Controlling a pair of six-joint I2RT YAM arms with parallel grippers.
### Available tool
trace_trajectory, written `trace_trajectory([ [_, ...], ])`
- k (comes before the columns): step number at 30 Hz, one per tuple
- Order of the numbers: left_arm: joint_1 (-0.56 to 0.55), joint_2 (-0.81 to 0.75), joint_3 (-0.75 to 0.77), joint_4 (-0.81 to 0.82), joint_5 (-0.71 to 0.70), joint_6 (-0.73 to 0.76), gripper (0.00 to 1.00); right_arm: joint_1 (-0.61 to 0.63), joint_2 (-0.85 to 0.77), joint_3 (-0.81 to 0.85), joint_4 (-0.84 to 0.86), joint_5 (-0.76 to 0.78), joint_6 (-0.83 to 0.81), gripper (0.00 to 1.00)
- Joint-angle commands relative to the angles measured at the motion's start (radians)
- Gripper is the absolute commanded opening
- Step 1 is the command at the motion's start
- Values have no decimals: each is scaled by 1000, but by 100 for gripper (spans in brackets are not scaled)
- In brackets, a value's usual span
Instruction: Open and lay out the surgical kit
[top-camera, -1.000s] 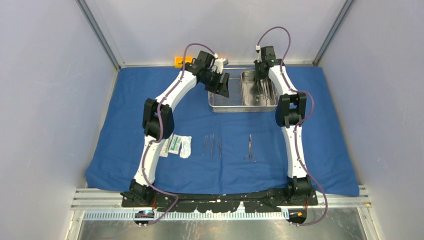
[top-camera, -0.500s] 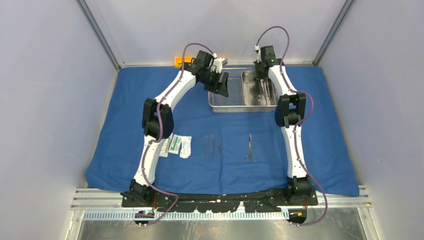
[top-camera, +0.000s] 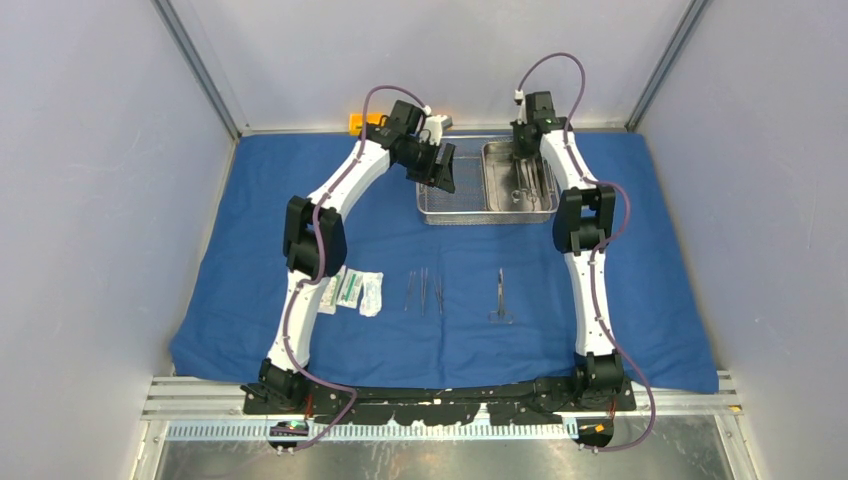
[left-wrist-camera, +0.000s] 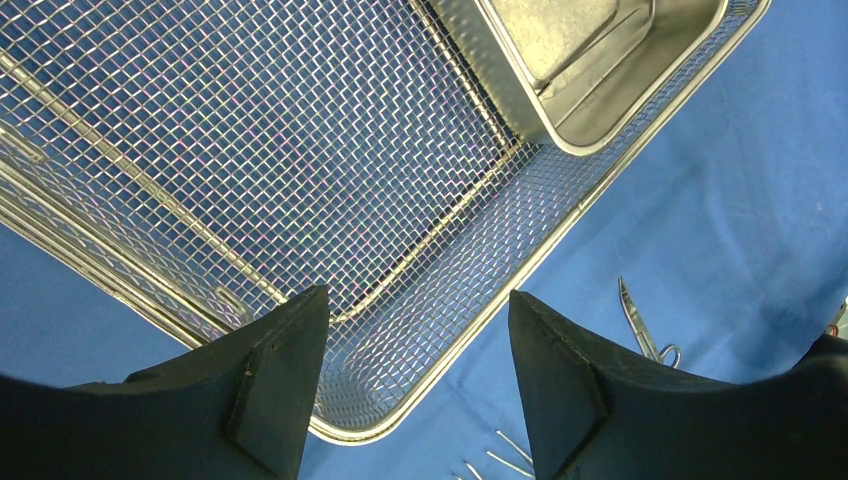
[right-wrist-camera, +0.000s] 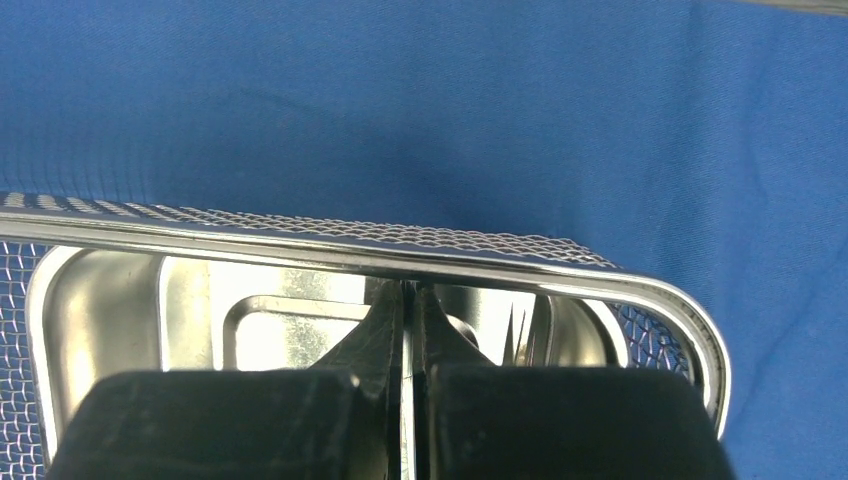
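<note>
The blue cloth (top-camera: 300, 200) lies spread flat. At its far middle stands the mesh basket (top-camera: 450, 218) with the solid steel tray (top-camera: 487, 175) in its right half. My right gripper (top-camera: 522, 150) reaches down into the tray (right-wrist-camera: 110, 300), shut (right-wrist-camera: 405, 290) on a thin steel instrument that shows as a bright strip between the pads. More instrument tips (right-wrist-camera: 518, 330) lie beside it. My left gripper (top-camera: 440, 165) hovers open (left-wrist-camera: 416, 293) over the basket's near left corner (left-wrist-camera: 360, 430), empty. Scissors (top-camera: 501, 297), forceps (top-camera: 424, 290) and white-green packets (top-camera: 355, 290) lie on the near cloth.
An orange block (top-camera: 358, 123) sits beyond the cloth's far edge by the back wall. Grey walls close in both sides. In the left wrist view the scissors (left-wrist-camera: 640, 325) and forceps tips (left-wrist-camera: 500, 460) lie just past the basket rim.
My right gripper's jaws have closed inside the tray. The left arm has shifted very slightly and stays open.
</note>
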Motion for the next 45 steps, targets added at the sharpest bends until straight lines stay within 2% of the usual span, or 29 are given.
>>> trace_trajectory([
  [1,5,-28,32,12,15,-4,68,0,-136,-5,20,-23,42,0],
  [9,5,-37,42,19,21,-15,67,5,-215,-57,40,-18,44,0],
  [18,5,-31,43,26,32,-32,67,6,-230,-98,37,-29,31,0],
  [19,5,-33,42,26,32,-32,67,7,-225,-99,33,-30,31,3],
  [24,5,-29,34,25,36,-33,67,16,-172,-84,26,-30,59,28],
  [29,5,-23,34,20,38,-34,67,24,-101,-38,24,12,94,38],
  [39,5,-23,30,20,43,-35,67,43,0,40,-15,92,108,39],
  [45,5,-35,25,18,43,-33,67,43,27,52,-48,121,92,29],
])
